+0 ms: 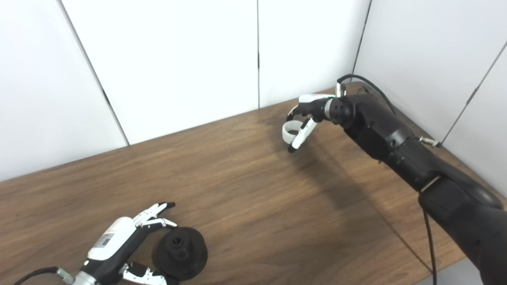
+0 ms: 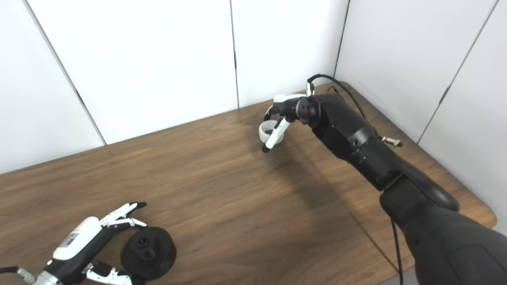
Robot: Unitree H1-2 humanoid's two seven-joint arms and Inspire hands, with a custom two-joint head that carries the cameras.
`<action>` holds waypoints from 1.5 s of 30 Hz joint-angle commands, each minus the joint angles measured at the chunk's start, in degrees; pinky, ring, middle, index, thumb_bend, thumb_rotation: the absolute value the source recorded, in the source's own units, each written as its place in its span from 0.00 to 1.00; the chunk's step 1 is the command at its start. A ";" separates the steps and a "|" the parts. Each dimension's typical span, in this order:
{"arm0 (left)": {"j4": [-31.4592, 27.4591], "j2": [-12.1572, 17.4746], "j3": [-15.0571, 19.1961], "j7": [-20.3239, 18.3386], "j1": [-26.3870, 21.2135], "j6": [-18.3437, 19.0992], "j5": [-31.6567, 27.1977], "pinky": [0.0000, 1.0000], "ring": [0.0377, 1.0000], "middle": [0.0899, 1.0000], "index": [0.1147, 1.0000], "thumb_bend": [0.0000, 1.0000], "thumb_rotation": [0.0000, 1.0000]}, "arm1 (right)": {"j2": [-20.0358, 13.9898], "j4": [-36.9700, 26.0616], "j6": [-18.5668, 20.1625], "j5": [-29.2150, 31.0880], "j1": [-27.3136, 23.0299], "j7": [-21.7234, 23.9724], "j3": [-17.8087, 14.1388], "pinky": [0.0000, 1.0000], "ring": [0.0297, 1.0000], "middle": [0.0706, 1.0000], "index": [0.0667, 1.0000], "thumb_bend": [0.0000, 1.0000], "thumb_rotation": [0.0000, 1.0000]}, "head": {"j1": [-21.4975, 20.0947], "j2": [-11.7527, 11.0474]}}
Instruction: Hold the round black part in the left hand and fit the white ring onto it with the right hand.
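White ring [image 1: 289, 132] is already pinched in the right robot hand [image 1: 305, 118]; black part [image 1: 180, 253] is only loosely cupped by the spread left robot hand [image 1: 119, 245] on the counter [image 1: 245, 190]. Fitting isn't started yet.

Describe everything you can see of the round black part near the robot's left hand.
The round black part is a matte, dark disc, plastic or rubber by its look, with a raised hub in the middle that has a small hole. It lies flat on the wooden table near the front left edge. The left hand reaches around it, fingers above and thumb below; whether they touch it is unclear. It has not been lifted.
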 commanded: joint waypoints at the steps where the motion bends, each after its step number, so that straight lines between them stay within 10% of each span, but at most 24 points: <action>1: 0.66 2.09 -0.12 -1.79 0.76 0.79 2.01 0.94 0.98 0.96 0.42 0.52 0.07 | -1.82 -0.55 0.43 -0.81 -3.52 -0.67 -0.30 0.76 0.92 0.98 0.87 1.00 0.33 | -0.05 0.05; 15: -0.72 2.48 0.50 -2.38 1.51 1.56 1.95 0.93 0.98 0.95 0.42 0.52 0.07 | -0.63 1.01 -1.67 -1.13 -1.66 -7.21 -0.28 0.83 0.92 0.94 0.79 0.89 0.16 | 0.64 0.82; 25: -2.00 2.80 1.00 -3.28 2.06 2.74 1.69 0.93 0.98 0.96 0.42 0.52 0.07 | 0.16 2.33 -4.94 -1.04 0.48 -18.20 -1.11 0.74 0.84 0.83 0.65 0.82 0.19 | 0.84 1.45; 45: -4.33 2.49 0.96 -5.30 2.59 5.71 1.56 0.95 0.98 0.96 0.42 0.52 0.07 | 2.78 2.80 -3.80 -0.04 3.34 -21.37 -2.57 0.77 0.85 0.83 0.65 0.84 0.22 | 1.58 2.39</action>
